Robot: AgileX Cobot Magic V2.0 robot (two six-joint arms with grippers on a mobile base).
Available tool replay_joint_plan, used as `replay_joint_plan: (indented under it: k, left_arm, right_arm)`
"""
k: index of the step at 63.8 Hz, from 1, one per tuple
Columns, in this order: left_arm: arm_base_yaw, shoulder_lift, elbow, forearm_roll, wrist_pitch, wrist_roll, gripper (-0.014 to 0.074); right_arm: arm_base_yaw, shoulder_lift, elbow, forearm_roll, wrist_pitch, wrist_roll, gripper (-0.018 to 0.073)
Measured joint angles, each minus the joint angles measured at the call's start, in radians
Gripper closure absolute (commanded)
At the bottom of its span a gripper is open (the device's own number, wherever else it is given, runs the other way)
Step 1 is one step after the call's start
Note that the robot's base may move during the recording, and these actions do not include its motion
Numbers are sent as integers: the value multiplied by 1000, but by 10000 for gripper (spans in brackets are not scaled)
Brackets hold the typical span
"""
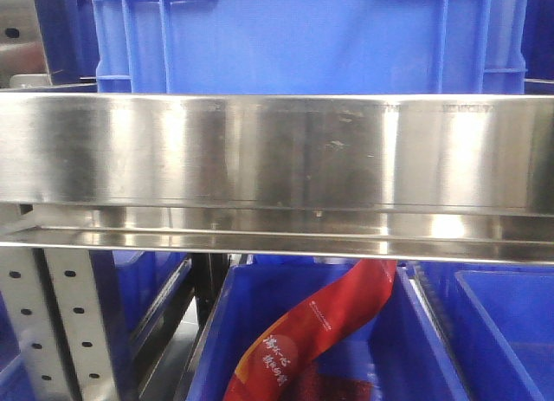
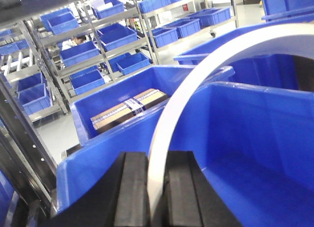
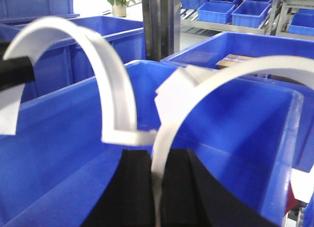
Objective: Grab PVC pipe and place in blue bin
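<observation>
In the left wrist view my left gripper (image 2: pixel 157 156) is shut on a PVC pipe (image 2: pixel 196 85), a white flat strip that arcs up and to the right over an open blue bin (image 2: pixel 255 124). In the right wrist view my right gripper (image 3: pixel 158 153) is shut on another white PVC pipe (image 3: pixel 221 75), which curves up and right above the blue bin (image 3: pixel 49 138). A second white arc (image 3: pixel 105 65) hangs beside it. Its far end meets a black part (image 3: pixel 14 72) at the left edge, and its squared end is close to my jaws. Neither gripper shows in the front view.
A steel shelf rail (image 1: pixel 277 150) fills the front view, with a red bag (image 1: pixel 320 323) in a bin below it. A neighbouring bin holds a cardboard box (image 2: pixel 130 108). Racks of blue bins (image 2: pixel 93 55) stand behind, and a steel post (image 3: pixel 159 21) rises past the bin.
</observation>
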Motion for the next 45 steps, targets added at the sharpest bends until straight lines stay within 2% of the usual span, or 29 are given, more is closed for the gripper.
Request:
replay_joint_plan:
  k: [5, 12, 33, 45]
  left_arm:
    - [0, 11, -16, 0, 0, 0, 437]
    - [0, 20, -25, 0, 0, 0, 358]
    - [0, 21, -36, 0, -11, 0, 351]
    - [0, 21, -36, 0, -11, 0, 351]
  right_arm:
    - [0, 0, 0, 0, -2, -2, 728]
    - [0, 0, 0, 0, -7, -6, 728]
    - [0, 1, 0, 0, -8, -8, 728]
    - [40, 33, -17, 0, -13, -18, 701]
